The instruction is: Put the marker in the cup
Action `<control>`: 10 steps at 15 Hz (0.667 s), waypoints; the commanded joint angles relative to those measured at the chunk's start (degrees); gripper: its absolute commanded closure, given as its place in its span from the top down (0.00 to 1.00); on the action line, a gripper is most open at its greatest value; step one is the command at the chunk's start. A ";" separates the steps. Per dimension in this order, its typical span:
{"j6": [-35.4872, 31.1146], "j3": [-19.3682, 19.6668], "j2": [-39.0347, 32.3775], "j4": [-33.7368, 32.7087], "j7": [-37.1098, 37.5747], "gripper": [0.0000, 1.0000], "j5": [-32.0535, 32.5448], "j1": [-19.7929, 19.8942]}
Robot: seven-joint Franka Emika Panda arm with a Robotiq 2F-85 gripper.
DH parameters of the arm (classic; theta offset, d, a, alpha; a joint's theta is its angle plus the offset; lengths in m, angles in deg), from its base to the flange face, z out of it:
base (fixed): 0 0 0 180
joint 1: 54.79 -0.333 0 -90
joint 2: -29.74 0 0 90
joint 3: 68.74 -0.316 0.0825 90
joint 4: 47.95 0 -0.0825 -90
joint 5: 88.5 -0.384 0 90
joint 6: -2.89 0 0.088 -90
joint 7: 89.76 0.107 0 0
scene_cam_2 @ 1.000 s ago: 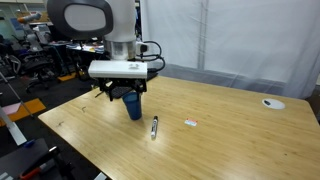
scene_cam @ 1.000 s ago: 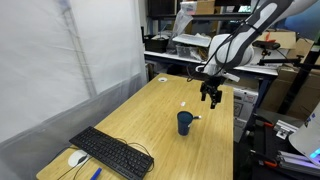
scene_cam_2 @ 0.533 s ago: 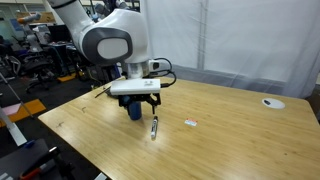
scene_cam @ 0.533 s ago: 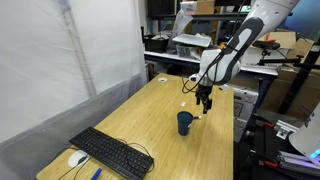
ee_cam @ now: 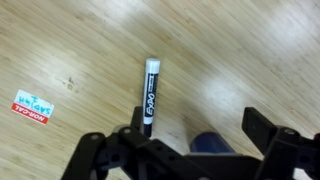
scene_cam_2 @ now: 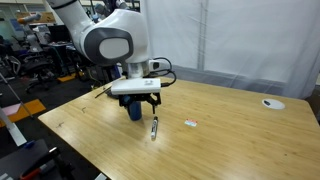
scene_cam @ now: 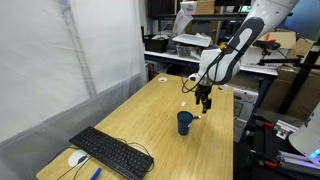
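The marker (ee_cam: 150, 95) lies flat on the wooden table; in the wrist view it shows a dark barrel with white print. It shows as a black-and-white stick in both exterior views (scene_cam_2: 154, 127) (scene_cam: 200, 117). The dark blue cup (scene_cam: 185, 122) stands upright beside it, partly hidden behind the gripper in an exterior view (scene_cam_2: 133, 110) and low in the wrist view (ee_cam: 210, 146). My gripper (scene_cam_2: 143, 104) (scene_cam: 205, 102) hangs open and empty well above the table, between the cup and the marker (ee_cam: 195, 128).
A small red-and-white label (ee_cam: 33, 107) (scene_cam_2: 191, 123) lies on the table beyond the marker. A black keyboard (scene_cam: 110, 152) and a white disc with a cable through it sit at one table end. A white disc (scene_cam_2: 272, 103) lies near a far edge. Benches and clutter surround the table.
Since one second ago the arm swung and turned, carrying the open gripper down towards the cup and the marker. Over the last half second the arm moved only slightly.
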 commanded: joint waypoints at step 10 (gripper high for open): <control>-4.25 -9.25 -8.57 -6.55 1.66 1.00 3.02 14.66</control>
